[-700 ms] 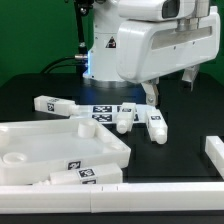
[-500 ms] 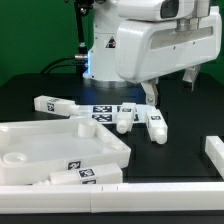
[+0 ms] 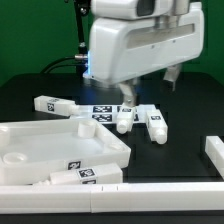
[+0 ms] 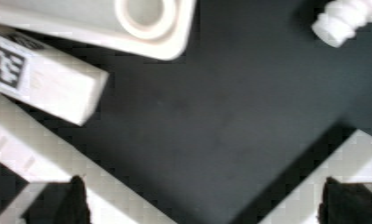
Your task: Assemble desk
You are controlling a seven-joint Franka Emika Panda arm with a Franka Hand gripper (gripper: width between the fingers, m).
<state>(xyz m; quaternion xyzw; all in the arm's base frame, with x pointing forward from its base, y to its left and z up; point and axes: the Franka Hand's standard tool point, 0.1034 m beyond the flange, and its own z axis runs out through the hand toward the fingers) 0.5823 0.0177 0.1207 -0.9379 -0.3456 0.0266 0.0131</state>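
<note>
Exterior view: the white tabletop (image 3: 60, 140) is seen lying at the near corner of the black desk (image 3: 185, 125), on the exterior view's left. A tagged leg (image 3: 85, 176) is laid against its near rim, and other legs (image 3: 155, 126) are scattered near the desk's middle. In the wrist view the fingers (image 4: 55, 203) are held apart, with only bare desk between them.

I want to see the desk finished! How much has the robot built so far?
Done: nothing looks joined yet. The tabletop lies with its corner socket empty. In hand: nothing. The gripper is open above the black table. Left: fitting the legs. One leg and another leg lie loose on the table.
</note>
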